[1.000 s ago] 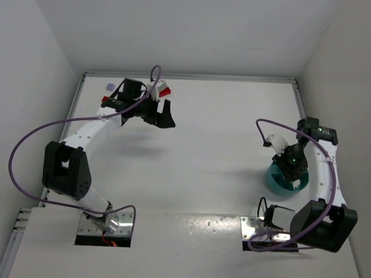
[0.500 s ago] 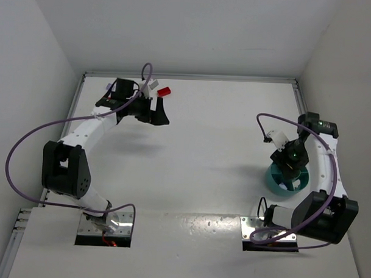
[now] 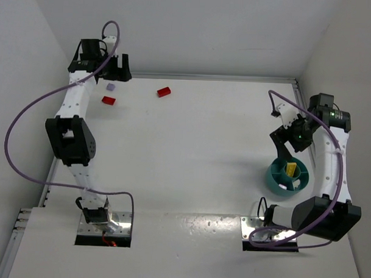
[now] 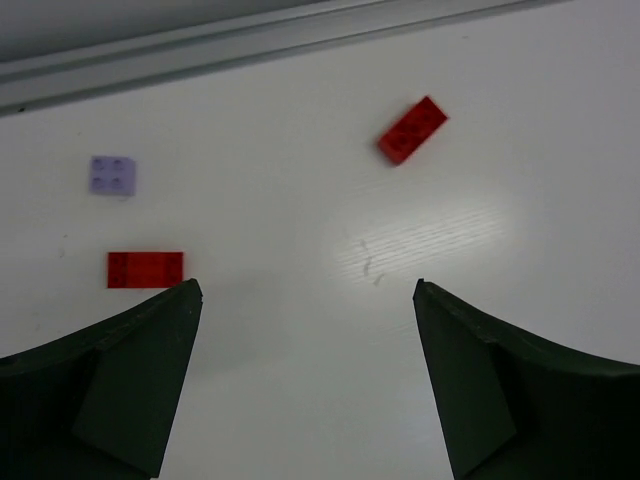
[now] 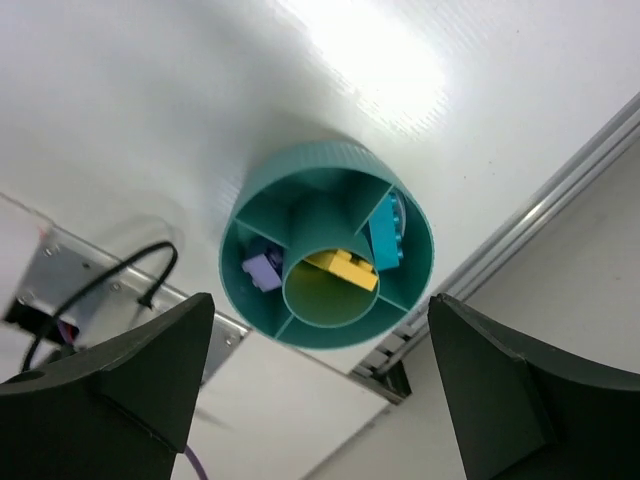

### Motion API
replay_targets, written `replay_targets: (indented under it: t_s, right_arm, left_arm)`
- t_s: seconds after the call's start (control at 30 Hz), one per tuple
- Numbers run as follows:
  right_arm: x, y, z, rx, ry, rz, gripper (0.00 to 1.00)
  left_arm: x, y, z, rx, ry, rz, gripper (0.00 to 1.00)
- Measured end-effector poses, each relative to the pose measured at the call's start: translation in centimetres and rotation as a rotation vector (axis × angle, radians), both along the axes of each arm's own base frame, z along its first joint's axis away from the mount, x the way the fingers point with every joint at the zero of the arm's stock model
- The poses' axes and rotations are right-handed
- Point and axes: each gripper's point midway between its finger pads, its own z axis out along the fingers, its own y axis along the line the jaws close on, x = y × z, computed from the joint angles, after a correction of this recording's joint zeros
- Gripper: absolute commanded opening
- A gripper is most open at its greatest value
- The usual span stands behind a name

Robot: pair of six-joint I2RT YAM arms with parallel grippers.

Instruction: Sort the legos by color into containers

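Observation:
The round teal dish (image 3: 270, 178) stands at the right of the table. My right gripper (image 3: 291, 135) hangs open just beyond it with nothing between its fingers. Seen from the right wrist, the dish (image 5: 300, 165) holds a yellow lego (image 5: 342, 267) in its central ring, a cyan lego (image 5: 387, 235) and a lavender lego (image 5: 262, 270) in outer compartments. My left gripper (image 3: 113, 72) is open and empty over the far left corner. Below it lie two red legos (image 4: 412, 130) (image 4: 145, 269) and a lavender lego (image 4: 112, 175).
A metal rail (image 3: 206, 77) lines the table's far edge, with white walls close on both sides. Purple cables (image 3: 15, 127) loop from each arm. A mounting plate (image 5: 70, 270) and a black cable lie near the dish.
My right gripper opened and rose off the dish, and the yellow lego now lies in the central ring. The left arm swung left and back toward the far corner.

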Motion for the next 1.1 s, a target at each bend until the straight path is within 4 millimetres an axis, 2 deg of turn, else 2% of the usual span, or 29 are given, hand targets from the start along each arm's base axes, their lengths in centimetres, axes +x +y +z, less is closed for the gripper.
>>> replay_targets:
  t_s: [0.07, 0.23, 0.33, 0.47, 0.6, 0.77, 1.1]
  right_arm:
    - [0.7, 0.2, -0.1, 0.021, -0.014, -0.029, 0.88]
    - [2.3, 0.7, 0.1, 0.077, -0.056, -0.102, 0.88]
    - [3.0, 1.0, 0.1, 0.109, -0.064, -0.126, 0.88]
    - [3.3, 1.4, 0.0, 0.136, -0.062, -0.145, 0.88]
    - [3.4, 1.6, -0.1, 0.151, -0.059, -0.157, 0.88]
    - [3.8, 1.8, -0.6, 0.175, -0.039, -0.170, 0.88]
    - [4.1, 2.0, -1.4, 0.198, -0.006, -0.197, 0.88]
  left_arm:
    - [1.9, 2.4, -1.3, 0.028, 0.017, 0.038, 0.90]
    - [5.4, 7.5, -8.2, 0.099, 0.132, 0.121, 0.88]
    - [6.3, 9.2, -12.2, 0.115, 0.200, 0.150, 0.87]
    - [7.3, 10.2, -16.0, 0.105, 0.242, 0.174, 0.87]
    - [7.6, 11.5, -17.9, 0.121, 0.257, 0.208, 0.87]
    - [8.8, 12.9, -18.4, 0.153, 0.218, 0.252, 0.87]
    - [10.8, 13.4, -21.4, 0.142, 0.184, 0.286, 0.84]
